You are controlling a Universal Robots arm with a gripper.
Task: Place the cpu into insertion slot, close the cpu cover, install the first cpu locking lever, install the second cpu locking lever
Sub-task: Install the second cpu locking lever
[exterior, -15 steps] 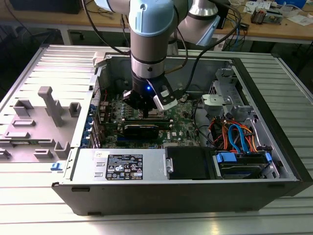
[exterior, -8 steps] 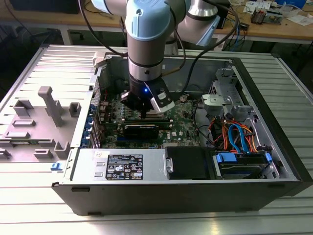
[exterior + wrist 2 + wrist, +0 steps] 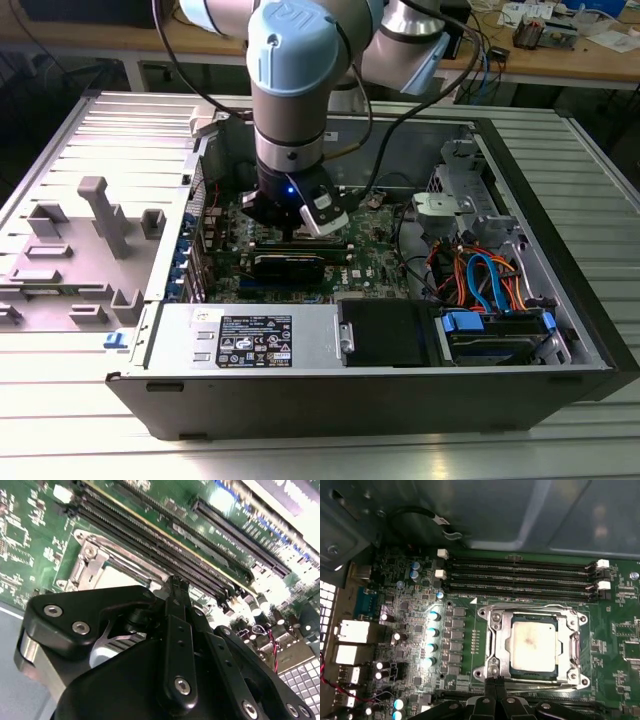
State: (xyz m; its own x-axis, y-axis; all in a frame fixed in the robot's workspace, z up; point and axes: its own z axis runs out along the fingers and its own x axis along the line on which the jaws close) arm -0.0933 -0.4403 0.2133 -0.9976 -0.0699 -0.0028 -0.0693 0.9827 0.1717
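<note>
The cpu (image 3: 534, 645), a dull silver square, lies in the insertion slot (image 3: 483, 614) on the green board. The shiny cpu cover (image 3: 501, 645) lies flat around it, framing its top. A thin metal lever rod (image 3: 540, 682) runs along the socket's edge nearest the gripper. My gripper (image 3: 493, 684) is shut, its black fingertips (image 3: 490, 686) pressed together right at that edge, near a corner of the socket. In the second wrist view the gripper (image 3: 175, 586) stands over the socket frame (image 3: 95, 562). In the exterior view the gripper (image 3: 296, 230) reaches down into the open computer case.
Long black memory slots (image 3: 520, 577) run beside the socket, with capacitors (image 3: 432, 630) on another side. The case holds a black fan shroud (image 3: 385, 332), a grey drive cage (image 3: 460, 205) and coloured cables (image 3: 485, 275). Grey fixtures (image 3: 100, 215) stand at the exterior view's left.
</note>
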